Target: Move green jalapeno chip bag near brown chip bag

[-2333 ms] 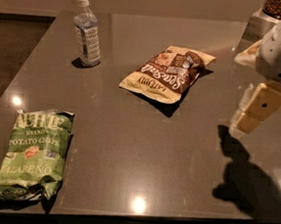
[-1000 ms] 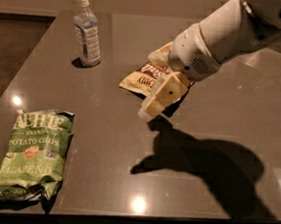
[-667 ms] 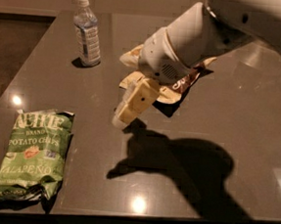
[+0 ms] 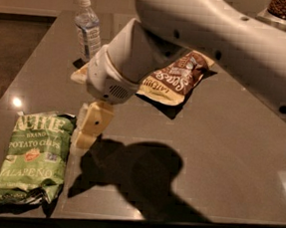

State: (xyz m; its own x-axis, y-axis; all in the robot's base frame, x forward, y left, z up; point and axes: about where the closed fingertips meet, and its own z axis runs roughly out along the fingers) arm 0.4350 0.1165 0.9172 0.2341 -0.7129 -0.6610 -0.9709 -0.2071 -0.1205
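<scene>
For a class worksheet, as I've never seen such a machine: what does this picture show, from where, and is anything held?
This is a robot's white arm, seen by one camera looking down on a dark table; its mounting is unknown. The arm ends in a gripper, hanging just beside the green jalapeno chip bag. Farther back lie the brown chip bag, partly behind the arm, and an upright water bottle. Both bags lie flat, neither held.

Green jalapeno chip bag (image 4: 29, 158), just left of the gripper (image 4: 85, 138): white "BRAND", "POTATO CHIPS", "JALAPENO". Brown chip bag (image 4: 178, 79): white script, inverted, illegible. Water bottle (image 4: 88, 29): label unreadable.
</scene>
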